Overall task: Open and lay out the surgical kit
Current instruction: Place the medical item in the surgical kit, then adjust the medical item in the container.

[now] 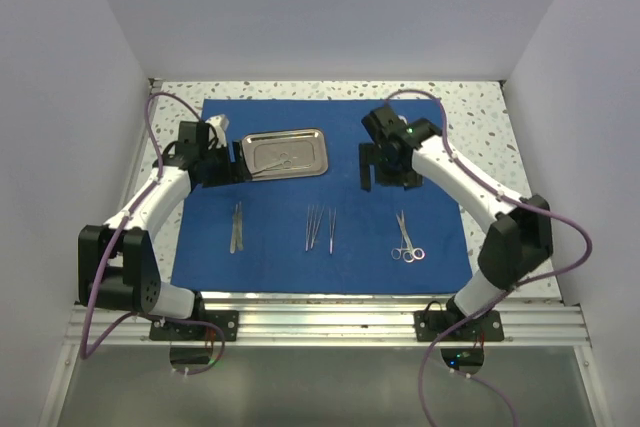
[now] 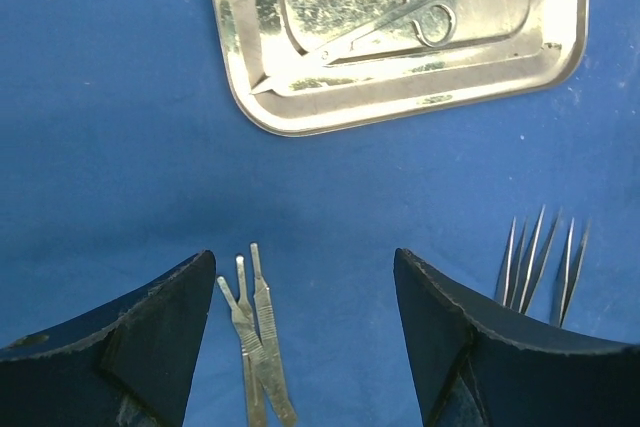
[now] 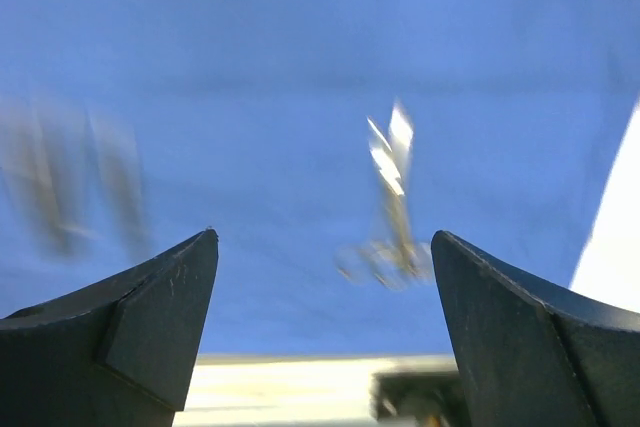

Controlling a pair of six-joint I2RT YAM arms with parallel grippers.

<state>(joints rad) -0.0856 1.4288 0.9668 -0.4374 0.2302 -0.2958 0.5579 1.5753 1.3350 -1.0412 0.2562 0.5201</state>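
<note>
The surgical kit lies opened out: a royal-blue cloth is spread flat over the table. On it stands a shiny steel tray with ring-handled scissors inside. In a row nearer the arms lie flat steel handles, thin tweezers and another pair of scissors. My left gripper hovers open just left of the tray, with nothing between its fingers. In its wrist view the handles lie by the left finger. My right gripper hangs open and empty above the cloth, with the scissors blurred below it.
White walls close in the speckled table on three sides. A metal rail runs along the near edge by the arm bases. The tweezers lie close to the left gripper's right finger. Blue cloth fills most of both wrist views.
</note>
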